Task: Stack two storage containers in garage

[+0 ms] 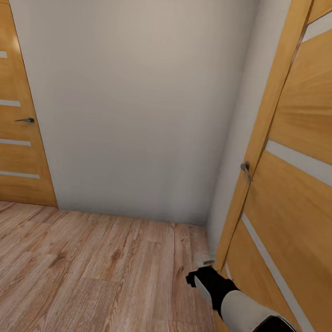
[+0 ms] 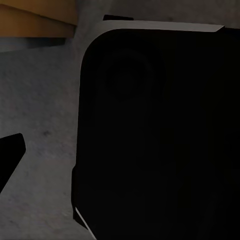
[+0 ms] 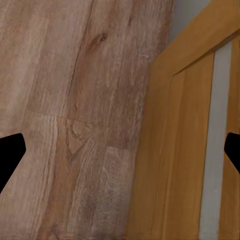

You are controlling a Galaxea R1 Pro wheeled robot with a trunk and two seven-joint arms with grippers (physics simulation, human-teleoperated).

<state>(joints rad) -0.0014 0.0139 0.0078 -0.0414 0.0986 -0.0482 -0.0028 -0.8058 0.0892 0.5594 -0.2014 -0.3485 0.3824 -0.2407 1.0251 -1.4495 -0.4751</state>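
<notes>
While the robot transits a hallway, no containers in sight, right end effector [image 1: 200, 278] at 5 o'clock beside door [image 1: 308, 148], fingers spread, empty; left end effector state unclear. Next: reach the containers.

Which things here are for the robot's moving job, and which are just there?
For the job:
- right gripper, holding nothing; no orange bins here

Just there:
- open wooden door beside that gripper
- its handle
- closed door
- grey wall
- wood plank floor
</notes>
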